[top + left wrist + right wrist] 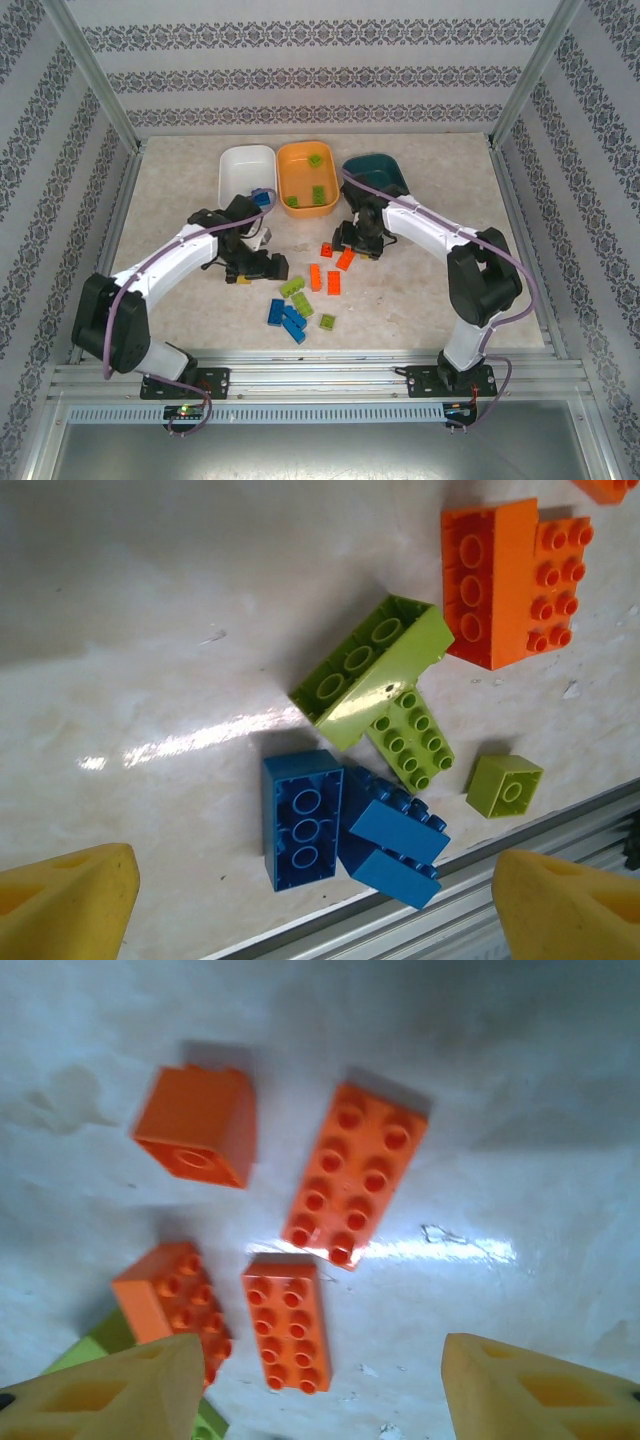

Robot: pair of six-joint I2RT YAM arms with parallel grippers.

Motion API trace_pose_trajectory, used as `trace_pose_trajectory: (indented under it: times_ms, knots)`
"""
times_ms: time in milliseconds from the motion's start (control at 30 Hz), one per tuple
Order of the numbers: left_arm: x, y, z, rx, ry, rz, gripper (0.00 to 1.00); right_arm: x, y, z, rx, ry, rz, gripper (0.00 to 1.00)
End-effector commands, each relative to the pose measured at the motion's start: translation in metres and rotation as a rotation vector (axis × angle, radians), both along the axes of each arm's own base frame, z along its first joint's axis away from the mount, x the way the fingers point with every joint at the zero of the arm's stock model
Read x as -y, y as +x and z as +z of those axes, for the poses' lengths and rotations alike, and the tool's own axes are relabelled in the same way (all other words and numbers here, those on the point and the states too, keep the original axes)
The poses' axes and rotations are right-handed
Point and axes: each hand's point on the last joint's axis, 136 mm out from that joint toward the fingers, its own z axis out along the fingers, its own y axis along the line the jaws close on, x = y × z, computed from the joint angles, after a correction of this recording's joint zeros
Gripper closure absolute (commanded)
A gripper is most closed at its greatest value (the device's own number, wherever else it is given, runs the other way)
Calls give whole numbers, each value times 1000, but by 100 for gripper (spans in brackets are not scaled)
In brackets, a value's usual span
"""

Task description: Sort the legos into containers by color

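Loose legos lie mid-table between my arms. Under my open left gripper (pixel 315 910) are two blue bricks (pixel 303 815) (pixel 395 835), with lime green bricks (pixel 370 668) (pixel 410 737) (pixel 504 785) and an orange pair (pixel 505 580) beyond. My right gripper (pixel 325 1390) hangs open over several orange bricks (pixel 287 1320) (pixel 355 1173) (pixel 197 1125) (pixel 170 1300); nothing sits between its fingers. From above, the left gripper (pixel 265 266) is left of the pile and the right gripper (pixel 357 243) just behind it. At the back stand the white tub (pixel 240 165), orange tub (pixel 300 160) and dark teal tub (pixel 385 170).
Green bricks (pixel 317 193) lie in the orange tub and a blue one (pixel 262 197) in the white tub. A metal rail (pixel 450 905) runs along the table's near edge, close to the blue bricks. Patterned walls enclose the table on three sides.
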Motion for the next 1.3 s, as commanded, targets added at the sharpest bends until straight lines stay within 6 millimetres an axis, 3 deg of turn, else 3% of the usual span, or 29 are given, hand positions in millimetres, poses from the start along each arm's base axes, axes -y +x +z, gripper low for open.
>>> trace_pose_trajectory:
  times_ms: [0, 233, 600, 833, 1000, 1267]
  knots:
    - [5, 2, -1, 30, 48, -95, 9, 1, 1, -16, -24, -8, -42, 38]
    - [4, -3, -2, 28, 51, -80, 8, -2, 4, -41, -81, -59, 0, 39]
    - [-9, -18, -4, 28, 79, -68, 8, -6, 17, -60, -121, -123, 52, 40]
    - [-12, -20, -5, 33, 88, -68, 8, -4, 12, -67, -150, -171, 84, 54]
    - [-11, -19, -7, 31, 89, -78, 8, 0, 7, -63, -146, -181, 86, 60]
    - [-4, -10, -9, 28, 77, -92, 8, 1, 3, -31, -85, -139, 80, 64]
